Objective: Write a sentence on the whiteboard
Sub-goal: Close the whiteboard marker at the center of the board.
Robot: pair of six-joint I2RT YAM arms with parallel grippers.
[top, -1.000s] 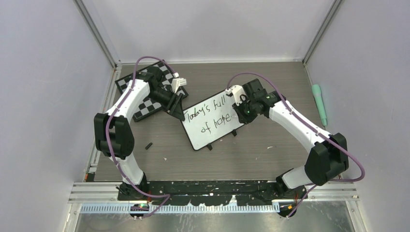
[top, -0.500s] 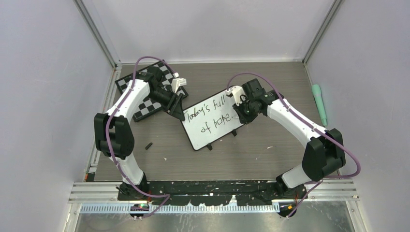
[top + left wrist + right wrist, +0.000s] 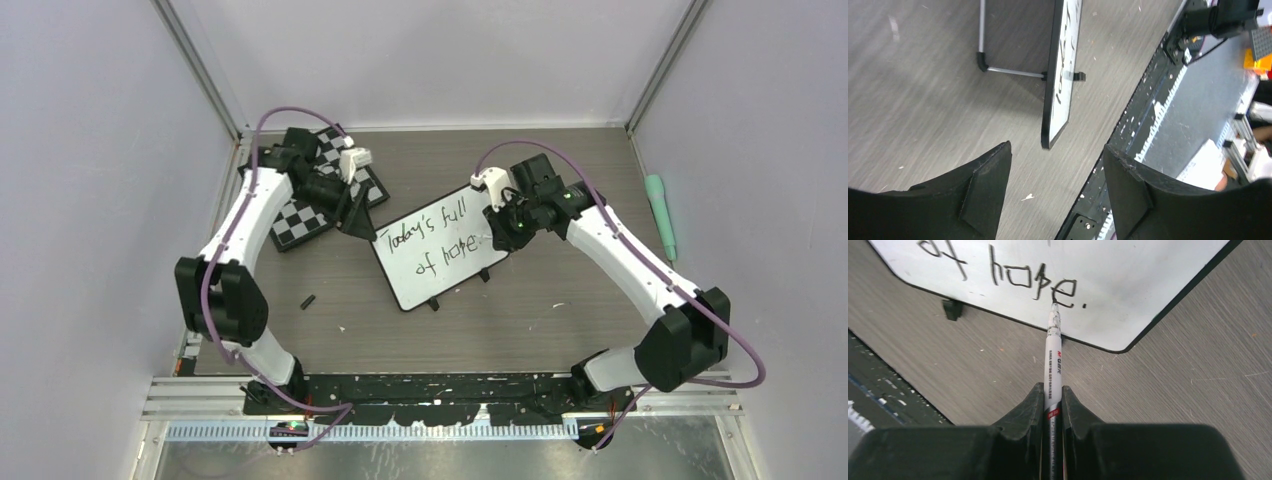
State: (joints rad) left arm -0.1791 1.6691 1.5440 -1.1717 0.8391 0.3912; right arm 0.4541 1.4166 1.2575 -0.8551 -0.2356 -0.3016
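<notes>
The whiteboard (image 3: 455,262) stands tilted on its feet at mid-table and bears the black sentence (image 3: 432,240) "Today's full of hope." in two slanted lines. My right gripper (image 3: 497,236) is shut on a white and black marker (image 3: 1053,360). The marker tip is at the "e" of "hope." (image 3: 1020,279) on the board (image 3: 1128,280). I cannot tell whether it touches. My left gripper (image 3: 353,214) is open and empty, just off the board's left corner. In the left wrist view the board's edge (image 3: 1062,75) lies beyond the gripper (image 3: 1056,148).
A black-and-white chessboard (image 3: 292,222) lies under the left arm at the back left. A green pen-like object (image 3: 660,215) lies by the right wall. A small black cap (image 3: 308,300) sits left of the board. The table's front rail (image 3: 1148,125) is near.
My left gripper has drawn back up and left, away from the whiteboard's left corner, with jaws apart. My right gripper has risen slightly with the marker. The board has not moved.
</notes>
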